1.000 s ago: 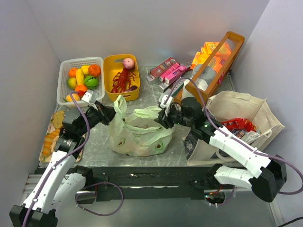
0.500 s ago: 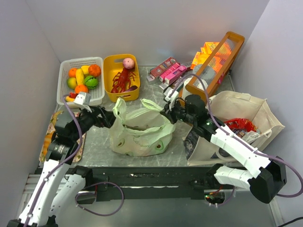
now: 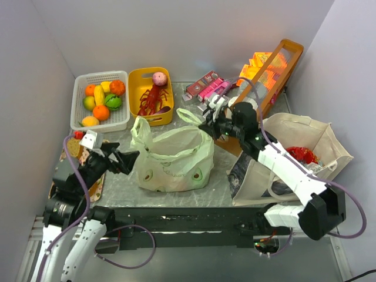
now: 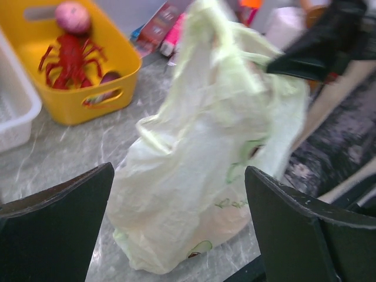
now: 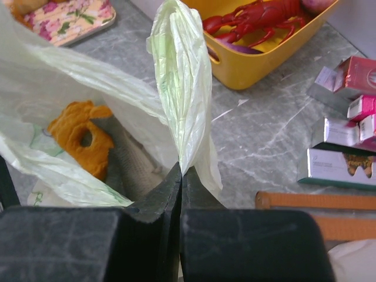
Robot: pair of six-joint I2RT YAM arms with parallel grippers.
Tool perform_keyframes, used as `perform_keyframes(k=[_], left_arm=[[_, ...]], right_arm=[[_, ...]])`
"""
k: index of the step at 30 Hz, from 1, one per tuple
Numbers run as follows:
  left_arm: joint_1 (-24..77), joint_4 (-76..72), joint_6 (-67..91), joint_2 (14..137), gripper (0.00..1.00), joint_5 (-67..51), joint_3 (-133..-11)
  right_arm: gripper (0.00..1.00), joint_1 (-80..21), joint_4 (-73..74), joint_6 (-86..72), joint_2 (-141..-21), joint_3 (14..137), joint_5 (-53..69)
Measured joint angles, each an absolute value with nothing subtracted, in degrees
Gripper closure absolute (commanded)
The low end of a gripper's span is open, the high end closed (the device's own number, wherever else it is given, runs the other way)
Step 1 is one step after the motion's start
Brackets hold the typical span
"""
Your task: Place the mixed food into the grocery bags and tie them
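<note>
At left, my left gripper stands with its jaws spread wide and holding nothing, just beside the pale green plastic bag, which sits mid-table in front of the yellow basket. A golden-brown pastry lies inside the bag, while my right gripper is clamped tight on the loop handle at the bag's right side, holding it upright. At far right, the beige canvas tote stands open with a shiny red packet inside.
</note>
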State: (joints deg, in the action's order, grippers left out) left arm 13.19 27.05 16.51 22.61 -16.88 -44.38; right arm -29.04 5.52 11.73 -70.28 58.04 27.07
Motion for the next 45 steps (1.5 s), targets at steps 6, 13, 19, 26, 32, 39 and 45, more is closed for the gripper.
perform_keyframes(k=[6, 13, 19, 26, 32, 39, 45], left_arm=[[13.19, 27.18, 11.11, 23.75, 0.01, -23.55, -47.62], [13.19, 24.38, 5.52, 34.28, 0.01, -28.27, -47.79], [13.15, 18.81, 4.49, 38.06, 0.01, -29.34, -46.06], [13.15, 12.93, 5.39, 39.55, 0.01, -30.94, -42.92], [13.08, 6.44, 9.72, 41.47, 0.08, -33.63, -40.58], [13.08, -2.81, 17.50, 43.70, 0.53, -37.30, -37.04], [13.08, -9.50, 23.31, 44.88, 0.97, -38.13, -34.15]], right_arm=[[1.00, -26.44, 4.84, 11.62, -74.94, 62.39, 31.05], [1.00, -24.97, 3.81, 11.57, -76.16, 63.11, 35.66], [1.00, -24.60, 3.60, 11.57, -76.18, 63.11, 38.09], [1.00, -24.47, 3.46, 11.44, -76.18, 63.11, 39.66], [1.00, -24.47, 2.44, 10.24, -76.03, 62.78, 40.21], [1.00, -24.45, -0.56, 7.86, -73.56, 59.88, 41.36], [1.00, -24.43, -3.55, 5.91, -69.17, 55.29, 42.72]])
